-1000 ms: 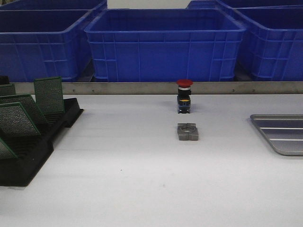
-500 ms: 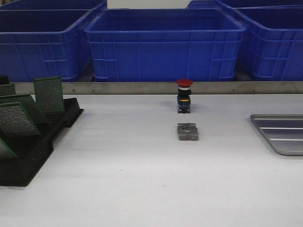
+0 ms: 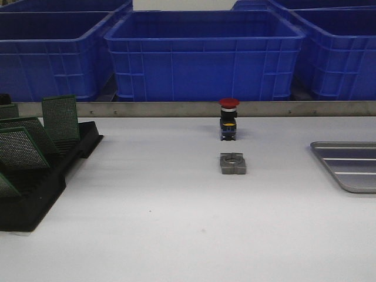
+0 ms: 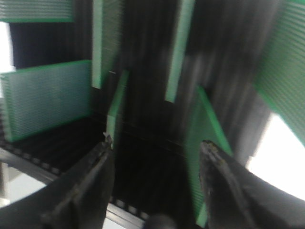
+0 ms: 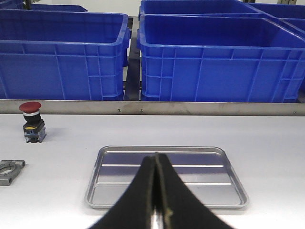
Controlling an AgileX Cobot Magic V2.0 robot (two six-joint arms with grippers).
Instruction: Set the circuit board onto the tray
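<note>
Several green perforated circuit boards (image 3: pixel 60 117) stand tilted in a black slotted rack (image 3: pixel 35 194) at the table's left. In the blurred left wrist view my left gripper (image 4: pixel 157 143) is open just above the rack (image 4: pixel 143 162), holding nothing. One board's edge (image 4: pixel 116 107) is by one fingertip and another board (image 4: pixel 202 129) leans by the other. The silver tray (image 3: pixel 352 164) lies at the right edge, holding nothing. In the right wrist view my right gripper (image 5: pixel 155 155) is shut on nothing, in front of the tray (image 5: pixel 209 167). Neither gripper shows in the front view.
A red-capped push button (image 3: pixel 228 119) stands at the table's middle back, with a grey metal clamp (image 3: pixel 232 164) just in front of it. Big blue bins (image 3: pixel 202 53) line the far side behind a metal rail (image 3: pixel 176 108).
</note>
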